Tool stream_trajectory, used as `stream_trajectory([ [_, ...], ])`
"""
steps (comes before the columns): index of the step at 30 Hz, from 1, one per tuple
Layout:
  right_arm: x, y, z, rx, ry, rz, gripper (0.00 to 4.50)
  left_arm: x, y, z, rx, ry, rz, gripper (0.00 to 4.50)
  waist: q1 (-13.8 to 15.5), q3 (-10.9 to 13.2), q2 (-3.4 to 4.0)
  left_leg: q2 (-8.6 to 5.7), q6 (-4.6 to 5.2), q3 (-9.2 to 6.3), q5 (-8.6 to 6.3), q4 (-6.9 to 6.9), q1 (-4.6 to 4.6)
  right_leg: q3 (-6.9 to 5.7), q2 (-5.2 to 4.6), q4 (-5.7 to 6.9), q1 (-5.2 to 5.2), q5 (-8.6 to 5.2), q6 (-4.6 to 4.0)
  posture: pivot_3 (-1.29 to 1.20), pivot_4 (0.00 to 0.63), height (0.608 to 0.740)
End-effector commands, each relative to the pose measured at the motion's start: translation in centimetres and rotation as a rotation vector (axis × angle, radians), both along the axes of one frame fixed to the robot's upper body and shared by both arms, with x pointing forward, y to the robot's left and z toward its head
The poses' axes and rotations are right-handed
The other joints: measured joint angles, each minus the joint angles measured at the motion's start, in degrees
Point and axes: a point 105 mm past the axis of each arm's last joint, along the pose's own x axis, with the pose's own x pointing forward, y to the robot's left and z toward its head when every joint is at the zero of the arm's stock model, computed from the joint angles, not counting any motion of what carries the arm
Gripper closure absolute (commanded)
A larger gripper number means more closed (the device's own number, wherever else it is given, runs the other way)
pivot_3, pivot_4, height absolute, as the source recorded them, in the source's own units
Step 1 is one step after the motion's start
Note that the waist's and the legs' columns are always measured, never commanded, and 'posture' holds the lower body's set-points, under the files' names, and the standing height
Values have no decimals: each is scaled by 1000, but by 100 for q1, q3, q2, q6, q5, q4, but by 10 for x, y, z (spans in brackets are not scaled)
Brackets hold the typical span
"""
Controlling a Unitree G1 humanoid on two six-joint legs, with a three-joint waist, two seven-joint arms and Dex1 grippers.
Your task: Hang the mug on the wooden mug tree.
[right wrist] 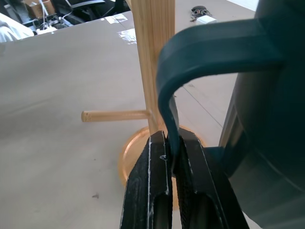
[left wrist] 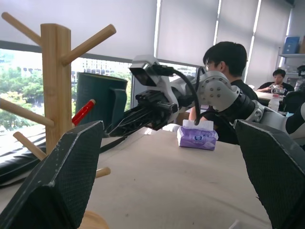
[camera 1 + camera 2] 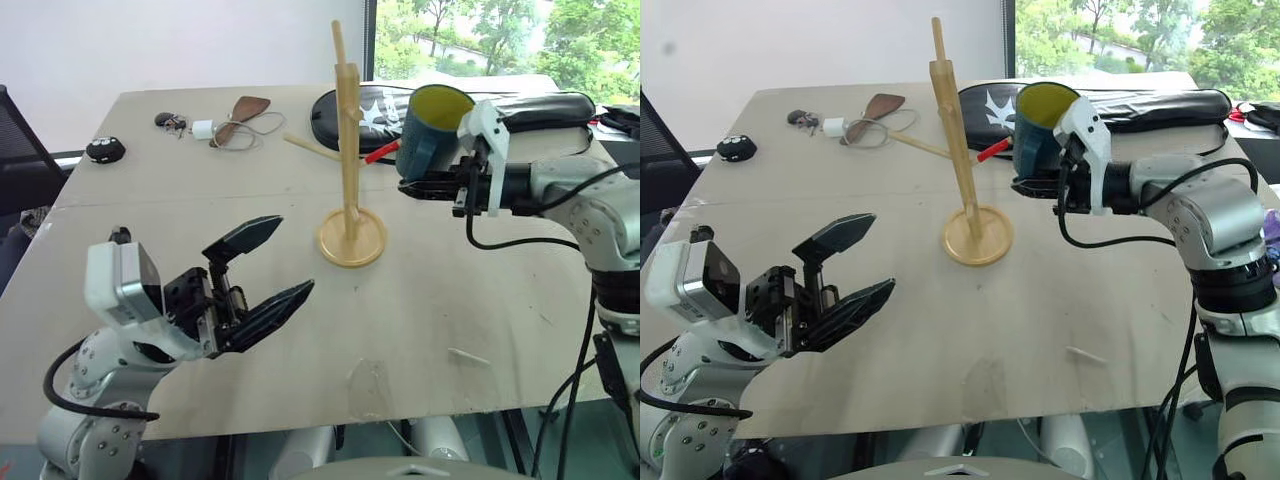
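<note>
Fingers of the left gripper point(image 3: 268, 268) stand spread apart with nothing between them, low in the lower left of the head view, above the pale table point(image 3: 450, 300). Farther in, at the centre, the wooden mug tree point(image 3: 349, 160) stands upright on its round disc base, thin pegs angling off the post. Just right of its post, in the upper right, the right gripper point(image 3: 408, 186) is clamped on the loop handle of the mug point(image 3: 430, 130), holding it in the air, yellow inside showing, near the pegs but on none. Beyond, a long black bag point(image 3: 520, 108) lies along the far edge, with a charger and cable point(image 3: 215, 130) at the upper left.
</note>
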Motion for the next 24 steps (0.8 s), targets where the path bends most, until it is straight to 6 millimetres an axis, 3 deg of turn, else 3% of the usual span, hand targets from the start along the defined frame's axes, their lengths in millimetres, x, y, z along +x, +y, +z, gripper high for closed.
stream_trajectory([
  [1,1,6,17,5,-60,59,4469,-9,-9,10,-1,-25,-5,0,1,0,0,0,0,-1,0,3,-6,-2,0,0,-4,1,-1,0,150,740],
  [12,12,28,19,-65,-69,192,4469,-26,-24,28,-8,-19,20,0,-17,1,2,0,0,0,0,3,-14,1,1,-4,-13,3,-4,0,150,740],
  [18,11,34,9,-111,-44,236,4469,-25,-24,32,-6,-1,45,0,1,1,1,0,-1,-2,0,3,-15,-3,1,-5,-13,3,-5,0,150,740],
  [21,8,30,6,-118,-29,247,3545,-23,-21,33,-3,14,72,0,-1,1,2,0,-1,-1,0,3,-15,-2,2,-5,-13,4,-6,0,150,740],
  [23,7,25,7,-108,-40,226,2563,-21,-20,33,1,27,83,0,-1,2,3,0,-1,-1,0,2,-15,-2,2,-5,-13,4,-6,0,150,740],
  [24,6,22,8,-105,-54,213,2276,-19,-19,33,2,34,86,0,0,2,3,0,-1,-1,0,2,-15,-2,3,-5,-13,4,-6,0,150,740],
])
